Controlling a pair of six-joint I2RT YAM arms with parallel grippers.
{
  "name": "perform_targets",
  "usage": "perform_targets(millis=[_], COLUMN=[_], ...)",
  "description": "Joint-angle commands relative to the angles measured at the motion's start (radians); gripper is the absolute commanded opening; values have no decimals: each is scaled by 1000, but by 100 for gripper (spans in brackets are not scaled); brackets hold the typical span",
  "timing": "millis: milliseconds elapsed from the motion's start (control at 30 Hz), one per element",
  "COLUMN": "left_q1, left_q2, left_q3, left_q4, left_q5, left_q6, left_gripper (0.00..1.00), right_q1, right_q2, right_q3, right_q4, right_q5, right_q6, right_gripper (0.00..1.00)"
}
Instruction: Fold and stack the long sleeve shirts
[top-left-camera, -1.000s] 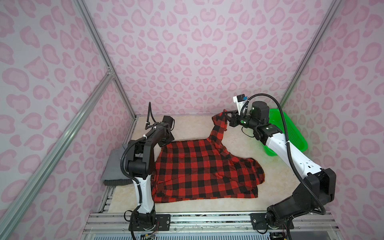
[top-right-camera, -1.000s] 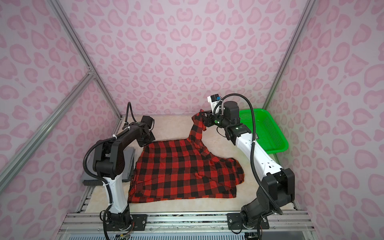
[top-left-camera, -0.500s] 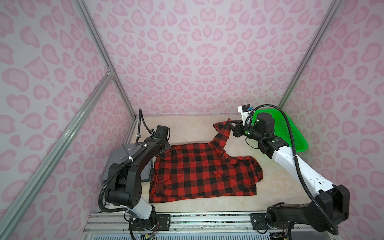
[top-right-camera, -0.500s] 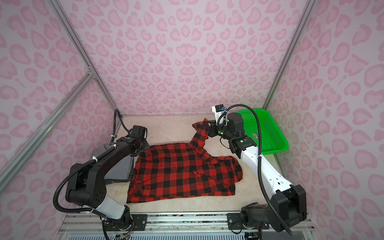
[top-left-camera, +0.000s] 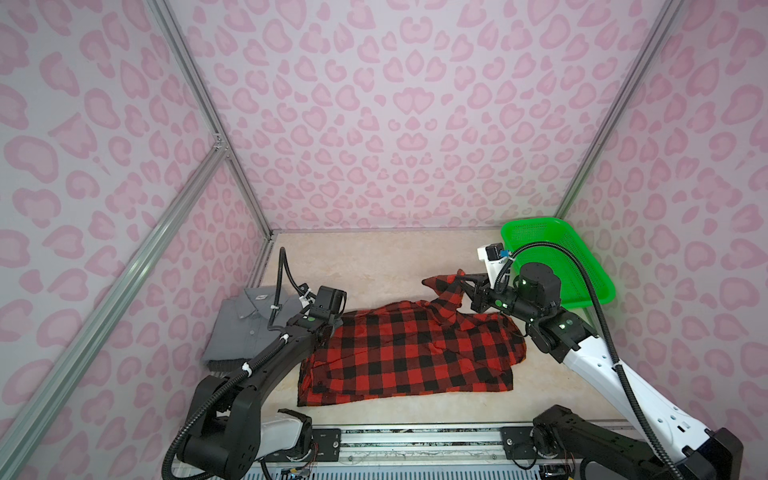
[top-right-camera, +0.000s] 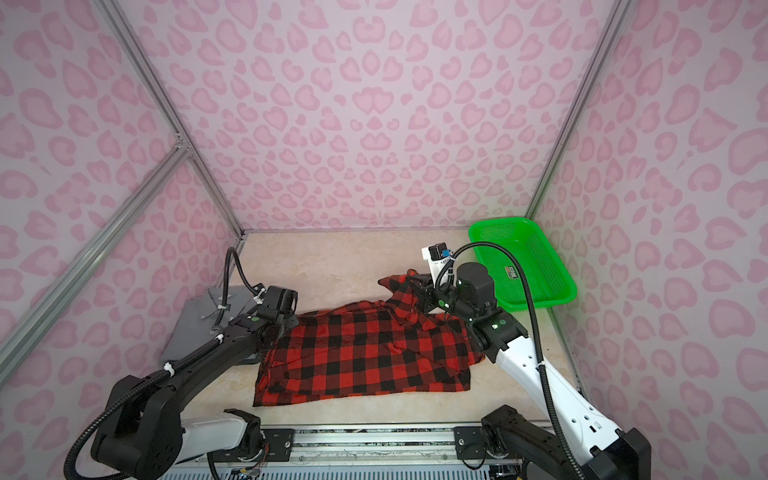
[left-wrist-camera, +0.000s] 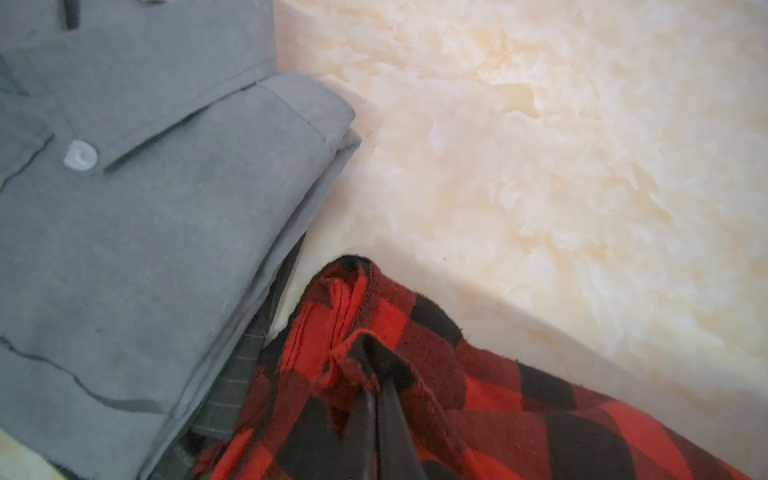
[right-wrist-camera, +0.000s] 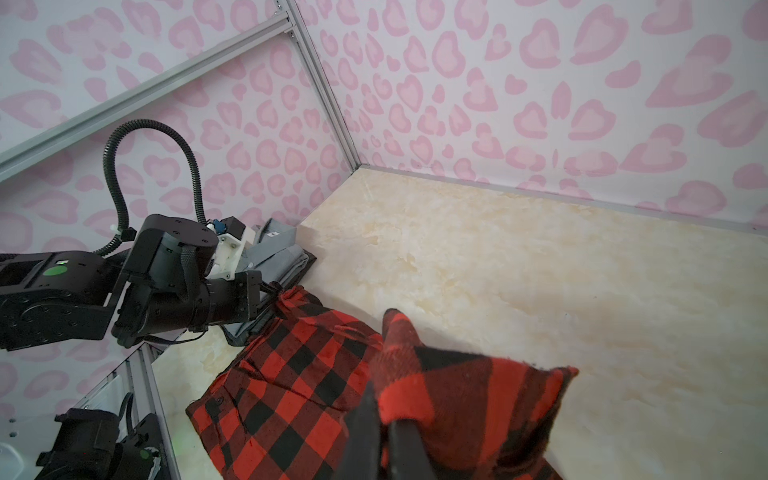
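Note:
The red-and-black checked shirt (top-left-camera: 409, 355) (top-right-camera: 365, 353) lies spread on the cream table in both top views. My left gripper (left-wrist-camera: 374, 376) is shut on its far left corner, right beside the folded grey shirt (top-left-camera: 245, 328) (top-right-camera: 193, 328) (left-wrist-camera: 137, 249). My right gripper (top-left-camera: 462, 283) (top-right-camera: 412, 283) (right-wrist-camera: 384, 411) is shut on a bunched part of the checked shirt at its far right and holds it well above the table. In the right wrist view the checked shirt (right-wrist-camera: 299, 395) sags between the two grips.
A green perforated basket (top-left-camera: 534, 221) (top-right-camera: 498, 222) stands at the back right corner, just behind my right arm. A dark striped cloth (left-wrist-camera: 232, 399) shows under the grey shirt. Pink patterned walls and metal posts close the table on three sides.
Both grippers have come toward the front, the right one also down, each still gripping the checked shirt. The raised right part hangs lower and the shirt's far edge has been drawn forward.

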Motion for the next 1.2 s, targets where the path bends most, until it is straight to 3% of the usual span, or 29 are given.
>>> perform_targets(millis=[0, 367, 500, 567, 667, 767, 833, 900, 1033, 1167], left_q1=[-3, -35, -40, -40, -41, -43, -42, -43, -42, -42], left_q2=[-35, -160, -204, -216, -227, -215, -197, -186, -185, -164], left_q3=[-54, -163, -173, -167, -139, -109, -91, -77, -70, -54], left_q4=[45, -23, -77, -106, -153, -165, -170, -173, -156, -159], left_q5=[-29, 31, 47, 67, 72, 94, 95, 94, 95, 107], left_q6=[-31, -89, -113, -124, -122, -103, -98, -92, -71, -61], left_gripper=[4, 15, 40, 53, 63, 66, 67, 68, 68, 69], right_q1=[29, 177, 305, 343, 386, 439, 476, 491, 447, 311], right_q2=[-43, -148, -159, -164, -174, -188, -193, -203, -224, -162], right_q3=[-24, -57, -75, -90, -138, -236, -283, -281, -234, -246], right_q4=[-71, -324, -386, -409, -426, -347, -310, -353, -474, -406], right_q5=[45, 278, 410, 434, 460, 397, 376, 430, 559, 391], right_q6=[-21, -6, 34, 76, 174, 297, 349, 379, 367, 328], right_gripper=[0, 0, 2, 8, 22, 38, 44, 48, 60, 62])
